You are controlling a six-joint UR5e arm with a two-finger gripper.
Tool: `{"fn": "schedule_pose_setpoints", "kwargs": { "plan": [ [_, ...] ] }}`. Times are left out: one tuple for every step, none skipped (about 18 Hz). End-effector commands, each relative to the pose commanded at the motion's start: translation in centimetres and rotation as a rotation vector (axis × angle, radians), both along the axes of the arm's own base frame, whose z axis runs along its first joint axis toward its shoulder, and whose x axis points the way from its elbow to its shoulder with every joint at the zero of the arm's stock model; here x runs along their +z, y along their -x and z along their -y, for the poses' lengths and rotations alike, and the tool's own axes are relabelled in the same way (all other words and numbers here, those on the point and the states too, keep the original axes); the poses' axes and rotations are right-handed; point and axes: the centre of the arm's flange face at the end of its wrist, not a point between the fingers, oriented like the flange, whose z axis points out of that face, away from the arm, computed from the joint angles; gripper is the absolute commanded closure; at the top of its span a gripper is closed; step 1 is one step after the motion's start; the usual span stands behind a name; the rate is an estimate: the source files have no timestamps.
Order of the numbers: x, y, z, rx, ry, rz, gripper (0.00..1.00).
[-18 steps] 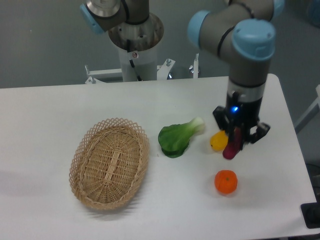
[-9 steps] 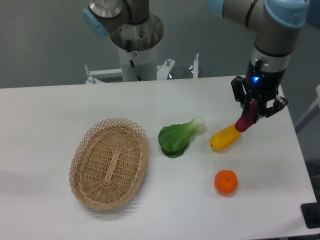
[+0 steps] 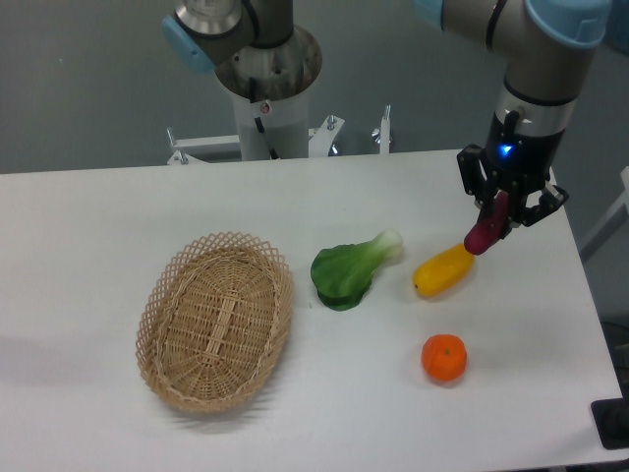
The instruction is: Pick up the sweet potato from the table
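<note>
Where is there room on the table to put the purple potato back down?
The table is bare left of the wicker basket and along the back edge. It is crowded on the right: bok choy, yellow vegetable and orange sit close together under the gripper holding the sweet potato.

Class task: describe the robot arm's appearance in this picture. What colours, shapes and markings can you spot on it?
The arm is built from grey cylindrical segments joined by rounded light-blue caps. Its wrist ends in a black tool with two dark fingers, and a small blue light glows just above them. The base column is grey-white with another blue-capped joint.
</note>
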Motion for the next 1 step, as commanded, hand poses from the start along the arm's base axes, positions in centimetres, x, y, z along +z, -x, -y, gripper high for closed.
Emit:
{"fn": "schedule_pose_setpoints", "kwargs": {
  "plan": [
    [0.0,-0.06,-0.08,-0.002,0.0,0.0,0.86]
  ]
}}
